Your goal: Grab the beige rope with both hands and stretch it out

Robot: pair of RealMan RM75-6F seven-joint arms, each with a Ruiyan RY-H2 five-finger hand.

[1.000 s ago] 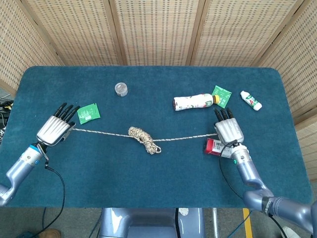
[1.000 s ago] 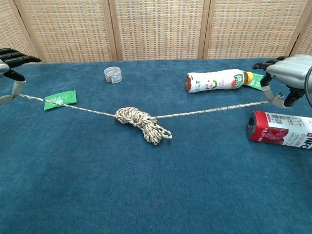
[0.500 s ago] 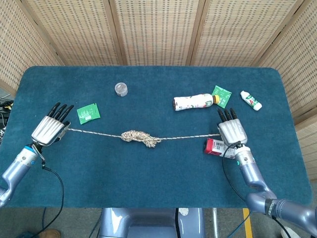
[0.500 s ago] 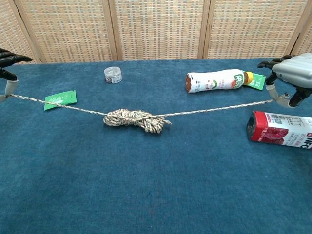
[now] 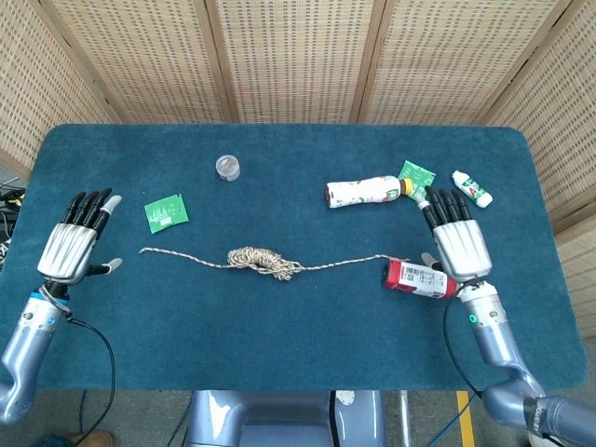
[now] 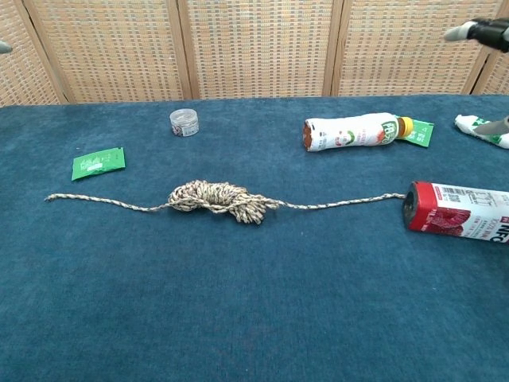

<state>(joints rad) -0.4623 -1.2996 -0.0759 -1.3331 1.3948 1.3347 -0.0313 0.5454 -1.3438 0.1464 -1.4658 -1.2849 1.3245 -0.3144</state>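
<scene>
The beige rope [image 5: 265, 262] [image 6: 215, 197] lies flat on the blue table, a knotted bundle in its middle and a loose strand running out to each side. My left hand [image 5: 70, 247] hovers open to the left of the rope's left end, fingers spread, holding nothing. On the other side my right hand [image 5: 459, 245] is open too, just right of the rope's right end and above the red can [image 5: 417, 277] [image 6: 457, 212]. In the chest view only fingertips [image 6: 477, 30] of the right hand show at the top right corner.
A white bottle [image 5: 365, 191] [image 6: 354, 131] lies on its side behind the rope. Green packets [image 5: 166, 211] [image 5: 416, 180], a small clear jar [image 5: 227, 168] [image 6: 184, 122] and a small white bottle [image 5: 472, 188] lie around. Wicker screens stand behind the table.
Both hands have let go of the rope ends and opened, drawing outward and up. The rope has dropped slack onto the table, its ends lying free.
</scene>
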